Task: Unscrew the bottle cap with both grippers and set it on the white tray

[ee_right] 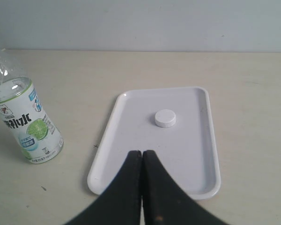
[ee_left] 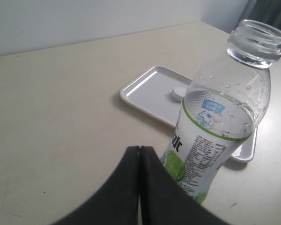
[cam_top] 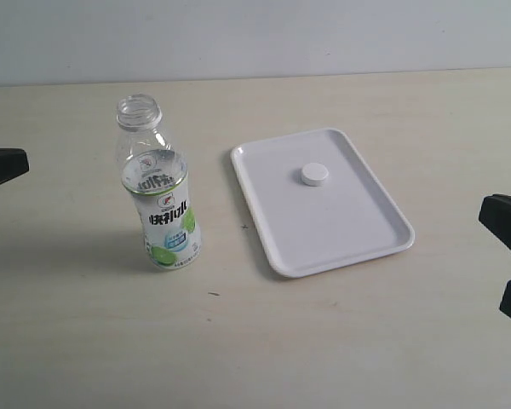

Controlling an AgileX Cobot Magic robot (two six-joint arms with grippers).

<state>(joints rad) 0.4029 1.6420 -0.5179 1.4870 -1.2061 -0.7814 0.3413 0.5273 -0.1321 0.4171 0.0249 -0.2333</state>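
1. One pale table [cam_top: 324, 341] fills my exterior view, with everything else standing or lying on it.
2. The white tray [cam_top: 366, 230] lies flat at about 3 o'clock from the bottle, near it but not touching. Its long side runs from 11 o'clock towards 5 o'clock.
3. The bottle [cam_top: 163, 217] stands upright on the bare table at 9 o'clock from the tray. Its neck is open and the threads are bare. The clear upper part has droplets on the inside, and the white-and-green label below it shows a lime.
4. The left gripper [ee_left: 139, 149] sits at the 9 o'clock edge of my exterior view, well apart from the bottle. My left wrist camera shows its two black fingers pressed together with only a thin seam between them. They hold nothing.
5. The right gripper [ee_right: 141, 153] shows at the 4 o'clock edge of the exterior view, clear of the tray. In my right wrist camera its fingers meet tip to tip, and they also hold nothing.
6. The bottle cap [cam_top: 315, 175] rests flat on the tray floor, a little towards 12 o'clock from the tray's middle. It is away from the rim and neither gripper touches it.
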